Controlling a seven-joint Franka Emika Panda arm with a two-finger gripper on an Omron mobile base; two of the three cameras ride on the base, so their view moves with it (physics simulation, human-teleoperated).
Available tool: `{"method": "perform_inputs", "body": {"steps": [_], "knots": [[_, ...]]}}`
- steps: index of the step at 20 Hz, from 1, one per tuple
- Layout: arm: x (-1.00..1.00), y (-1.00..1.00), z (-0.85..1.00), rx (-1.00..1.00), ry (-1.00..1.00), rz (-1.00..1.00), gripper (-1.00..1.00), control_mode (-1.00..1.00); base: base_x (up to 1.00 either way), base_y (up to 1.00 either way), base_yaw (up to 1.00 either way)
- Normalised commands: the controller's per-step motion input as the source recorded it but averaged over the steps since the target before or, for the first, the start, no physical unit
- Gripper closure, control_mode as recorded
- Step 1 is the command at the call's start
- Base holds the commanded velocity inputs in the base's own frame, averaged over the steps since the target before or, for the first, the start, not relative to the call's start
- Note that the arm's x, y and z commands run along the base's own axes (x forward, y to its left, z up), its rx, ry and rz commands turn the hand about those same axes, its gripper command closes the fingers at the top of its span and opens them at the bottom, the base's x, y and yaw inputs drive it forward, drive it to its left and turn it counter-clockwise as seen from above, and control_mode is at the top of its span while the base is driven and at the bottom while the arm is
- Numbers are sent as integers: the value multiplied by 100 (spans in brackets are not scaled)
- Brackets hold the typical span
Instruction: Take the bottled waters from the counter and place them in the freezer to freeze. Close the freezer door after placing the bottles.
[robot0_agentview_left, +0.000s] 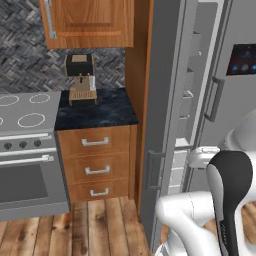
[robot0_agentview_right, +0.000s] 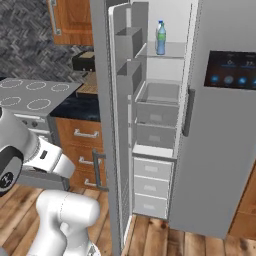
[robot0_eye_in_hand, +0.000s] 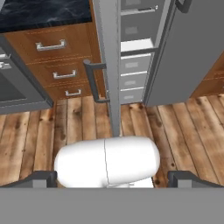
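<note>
Dark finger tips of the gripper (robot0_eye_in_hand: 112, 178) stand wide apart at the bottom of the hand view, with nothing between them; the hand hangs low, looking down along the wooden floor (robot0_eye_in_hand: 175, 131) toward the door's edge.

The bottles (robot0_agentview_right: 160, 38) appear to stand side by side on the upper shelf (robot0_agentview_right: 172, 50) inside the freezer (robot0_agentview_right: 160, 100), near the middle of its width, the bluish-green one in front; the white one behind it is hard to make out. The counter (robot0_agentview_left: 100, 112) carries no bottle that I can see. So the step in hand is judged to be closing the door (robot0_agentview_right: 102, 125), which stands swung far open, its edge toward the robot.

To do it well, the open gripper should go to the door's outer face near the handle (robot0_eye_in_hand: 92, 81), and push in an arc about the hinge, keeping contact flat so the tips do not slip off the edge.

A coffee machine (robot0_agentview_left: 81, 77) sits at the counter's back edge, well apart. The drawers (robot0_agentview_left: 96, 167) lie just beside the door's outer face, so room for the hand there looks tight. The stove (robot0_agentview_left: 27, 145) lies further left. The arm's own body stands near the door's swing and could block it.
</note>
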Motion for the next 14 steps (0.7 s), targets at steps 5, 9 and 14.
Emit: {"method": "perform_inputs", "body": {"steps": [5,9,14], "knots": [[0,0,0,0,0,0,-100,100,31,1,0],[0,0,0,0,0,0,-100,100,38,5,0],[0,0,0,0,0,0,-100,100,35,5,0]]}}
